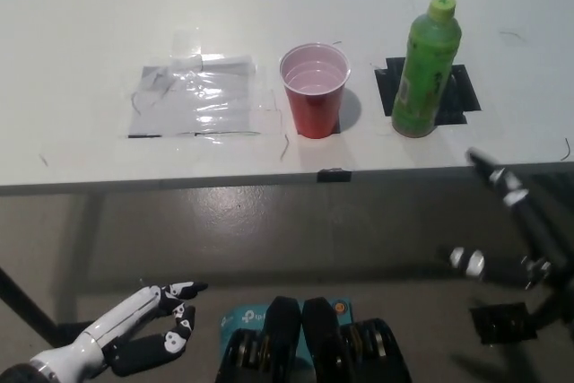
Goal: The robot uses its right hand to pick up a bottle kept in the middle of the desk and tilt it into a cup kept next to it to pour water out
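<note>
Green bottle (427, 67) stood upright on the white desk (90, 24), capped in light green, planted on a patch of black tape (462, 96). Just to its left, apart from it, sat the red cup (315, 90), upright, mouth open, pale inside. Farther left on the desk lay a patch of clear tape or film (197, 100), crinkled and shiny, flat against the surface. Small black tape mark (333, 174) sat at the desk's near edge, below the cup.

Right hand (511, 221) hung below and in front of the desk edge, to the lower right of the bottle, well short of touching it. Held nothing; fingers spread apart, one fingertip (477, 159) reaching up to about the desk's edge line, another pale-tipped one (466, 260) pointing left lower down.

Left hand (152, 329) rested at the lower left, low over the grey floor, well apart from the desk. Empty too, fingers loosely extended and slightly curled, dark tips pointing right
</note>
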Robot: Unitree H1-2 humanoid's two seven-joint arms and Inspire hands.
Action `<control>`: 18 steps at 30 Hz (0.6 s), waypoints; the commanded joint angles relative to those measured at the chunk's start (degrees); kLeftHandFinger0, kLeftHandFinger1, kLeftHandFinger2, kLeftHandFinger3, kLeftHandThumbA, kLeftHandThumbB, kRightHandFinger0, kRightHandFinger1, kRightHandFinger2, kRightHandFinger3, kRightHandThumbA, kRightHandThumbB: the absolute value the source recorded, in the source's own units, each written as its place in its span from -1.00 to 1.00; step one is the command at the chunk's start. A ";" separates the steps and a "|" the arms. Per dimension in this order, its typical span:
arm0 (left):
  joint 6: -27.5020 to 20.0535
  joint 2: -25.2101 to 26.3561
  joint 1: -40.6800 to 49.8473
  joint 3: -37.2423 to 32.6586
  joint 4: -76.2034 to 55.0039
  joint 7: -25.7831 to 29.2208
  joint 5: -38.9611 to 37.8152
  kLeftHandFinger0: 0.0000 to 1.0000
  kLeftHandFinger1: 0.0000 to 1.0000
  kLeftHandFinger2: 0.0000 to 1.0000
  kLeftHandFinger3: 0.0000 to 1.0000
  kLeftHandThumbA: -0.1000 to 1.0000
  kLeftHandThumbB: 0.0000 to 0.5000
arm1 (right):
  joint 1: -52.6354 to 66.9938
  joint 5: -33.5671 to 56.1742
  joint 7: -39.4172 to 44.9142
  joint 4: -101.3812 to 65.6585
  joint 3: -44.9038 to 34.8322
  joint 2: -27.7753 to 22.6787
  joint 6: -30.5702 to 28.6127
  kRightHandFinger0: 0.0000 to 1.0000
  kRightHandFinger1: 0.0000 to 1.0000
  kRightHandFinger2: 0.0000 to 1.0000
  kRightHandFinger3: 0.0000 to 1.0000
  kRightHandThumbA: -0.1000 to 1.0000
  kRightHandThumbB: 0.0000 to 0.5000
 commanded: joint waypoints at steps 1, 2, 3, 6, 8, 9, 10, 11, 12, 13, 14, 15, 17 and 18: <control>0.65 0.71 -0.26 0.42 -1.85 -1.15 0.28 0.89 0.98 1.00 1.00 0.86 0.26 | -5.72 -0.97 -1.45 -0.80 -3.14 -1.70 1.26 1.00 1.00 1.00 1.00 0.67 -0.18; 0.87 0.71 -0.27 0.42 -1.95 -1.20 0.33 0.91 0.99 1.00 1.00 0.85 0.23 | -6.20 -0.94 -1.38 -0.26 -3.45 -1.64 0.91 1.00 1.00 1.00 1.00 0.67 -0.17; 1.14 0.73 -0.28 0.41 -2.07 -1.25 0.38 0.93 1.00 1.00 1.00 0.85 0.26 | -6.78 -0.82 -1.45 0.40 -3.69 -1.68 0.48 1.00 1.00 1.00 1.00 0.76 -0.23; 0.86 0.54 0.42 0.25 -2.32 -1.39 0.56 0.95 1.00 1.00 1.00 0.85 0.25 | -10.65 -2.99 -3.35 4.45 -4.41 -1.41 -0.21 1.00 1.00 1.00 1.00 0.73 0.12; 1.05 0.32 0.40 0.39 -2.12 -1.45 0.36 0.95 1.00 1.00 1.00 0.85 0.30 | -12.99 -3.96 -4.00 6.74 -4.43 -1.12 1.01 1.00 1.00 1.00 1.00 0.75 0.32; 1.19 0.26 0.41 0.48 -2.22 -1.48 0.29 0.95 1.00 1.00 1.00 0.85 0.30 | -14.67 -4.19 -4.41 8.87 -4.40 -0.78 1.06 1.00 1.00 1.00 1.00 0.74 0.43; 1.18 0.24 0.42 0.50 -2.23 -1.51 0.30 0.95 1.00 1.00 1.00 0.85 0.30 | -14.85 -4.23 -4.48 9.15 -4.40 -0.73 0.98 1.00 1.00 1.00 1.00 0.74 0.44; 1.03 0.23 0.46 0.53 -2.23 -1.49 0.36 0.95 1.00 1.00 1.00 0.85 0.30 | -15.81 -5.30 -4.95 10.25 -4.05 -0.68 1.42 1.00 1.00 1.00 1.00 0.75 0.47; 1.20 0.34 0.24 0.30 -2.27 -1.83 0.36 0.96 1.00 1.00 1.00 0.86 0.28 | -17.64 -6.41 -5.54 12.25 -3.80 -0.59 2.78 1.00 1.00 1.00 1.00 0.79 0.65; 1.87 0.75 -0.03 -0.08 -2.47 -2.21 0.81 0.96 1.00 1.00 1.00 0.91 0.30 | -19.52 -7.43 -5.76 14.05 -3.29 -0.42 4.30 1.00 1.00 1.00 1.00 0.84 0.75; 1.78 0.79 -0.06 -0.11 -2.44 -2.27 0.89 0.96 1.00 1.00 1.00 0.91 0.29 | -20.15 -8.00 -5.78 14.67 -2.97 -0.41 4.87 1.00 1.00 1.00 1.00 0.88 0.82; 1.47 0.81 -0.09 -0.11 -2.33 -2.40 0.87 0.96 1.00 1.00 1.00 0.91 0.27 | -21.59 -8.76 -5.44 15.86 -2.29 -0.23 6.56 1.00 1.00 1.00 1.00 0.92 0.91; 1.15 0.61 -0.02 0.05 -2.07 -2.43 0.81 0.96 1.00 1.00 1.00 0.90 0.27 | -23.12 -9.53 -4.79 17.20 -1.41 -0.18 9.12 1.00 1.00 1.00 1.00 0.97 0.98; 0.91 0.51 0.07 0.17 -2.12 -2.32 0.83 0.95 1.00 1.00 1.00 0.90 0.24 | -24.53 -9.86 -4.24 18.13 -0.77 -0.01 10.96 1.00 1.00 1.00 1.00 1.00 1.00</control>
